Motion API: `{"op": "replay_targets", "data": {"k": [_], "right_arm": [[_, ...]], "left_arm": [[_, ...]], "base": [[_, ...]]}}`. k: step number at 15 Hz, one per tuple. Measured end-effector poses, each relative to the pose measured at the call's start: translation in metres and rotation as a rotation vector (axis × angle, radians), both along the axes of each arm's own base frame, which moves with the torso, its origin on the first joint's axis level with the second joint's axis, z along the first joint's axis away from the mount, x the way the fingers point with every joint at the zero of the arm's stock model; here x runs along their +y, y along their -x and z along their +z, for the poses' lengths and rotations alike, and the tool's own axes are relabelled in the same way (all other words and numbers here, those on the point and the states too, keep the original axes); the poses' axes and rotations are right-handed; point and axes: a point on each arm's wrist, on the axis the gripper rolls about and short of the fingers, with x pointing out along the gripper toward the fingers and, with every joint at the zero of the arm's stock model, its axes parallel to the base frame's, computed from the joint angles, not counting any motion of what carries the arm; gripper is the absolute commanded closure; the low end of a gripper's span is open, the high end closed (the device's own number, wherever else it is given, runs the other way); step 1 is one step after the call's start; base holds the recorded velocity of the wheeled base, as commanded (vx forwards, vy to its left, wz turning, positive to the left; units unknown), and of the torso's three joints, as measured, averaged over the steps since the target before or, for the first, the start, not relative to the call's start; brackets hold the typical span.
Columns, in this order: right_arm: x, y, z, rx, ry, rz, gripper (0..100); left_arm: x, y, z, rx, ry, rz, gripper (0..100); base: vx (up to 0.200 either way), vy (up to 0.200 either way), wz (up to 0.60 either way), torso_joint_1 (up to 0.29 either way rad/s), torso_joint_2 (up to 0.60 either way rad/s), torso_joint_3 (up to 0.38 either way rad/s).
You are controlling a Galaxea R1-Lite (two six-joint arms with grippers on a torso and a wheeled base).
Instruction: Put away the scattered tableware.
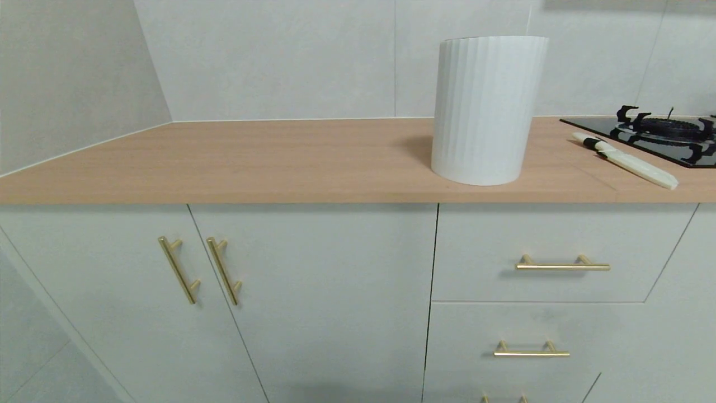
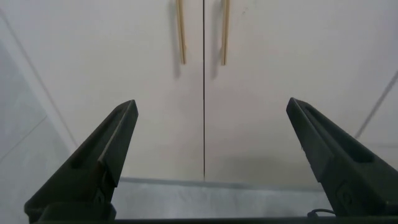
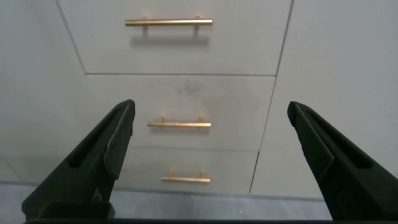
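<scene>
Black hob (image 1: 651,139), cut off, lies near knife (image 1: 626,161).

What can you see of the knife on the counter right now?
The knife is pale cream with a black band near its far end. It lies flat and slanted on the wooden counter, right of the white ribbed container, alongside the near edge of the black hob. Nothing holds it.

You find nothing to read here: no text, label, number or sign shows on the white ribbed container (image 1: 482,112), the knife (image 1: 626,160) beside it, or the cabinet fronts (image 1: 324,302) below it.
</scene>
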Motion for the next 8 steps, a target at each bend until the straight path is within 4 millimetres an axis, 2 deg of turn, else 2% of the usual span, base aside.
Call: {"op": "replay_targets", "data": {"k": [3, 5, 8], "right_arm": [[0.0000, 0.0000, 0.0000, 0.000, 0.001, 0.000, 0], [0.0000, 0.0000, 0.0000, 0.000, 0.002, 0.000, 0], [0.0000, 0.0000, 0.0000, 0.000, 0.002, 0.000, 0]], "left_arm": [[0.0000, 0.0000, 0.0000, 0.000, 0.000, 0.000, 0], [0.0000, 0.0000, 0.0000, 0.000, 0.000, 0.000, 0], [0.0000, 0.0000, 0.0000, 0.000, 0.001, -0.001, 0]], "base": [[0.000, 0.000, 0.00, 0.000, 0.00, 0.000], [0.000, 0.000, -0.60, 0.002, 0.00, 0.007], [0.000, 0.000, 0.00, 0.000, 0.00, 0.000]]}}
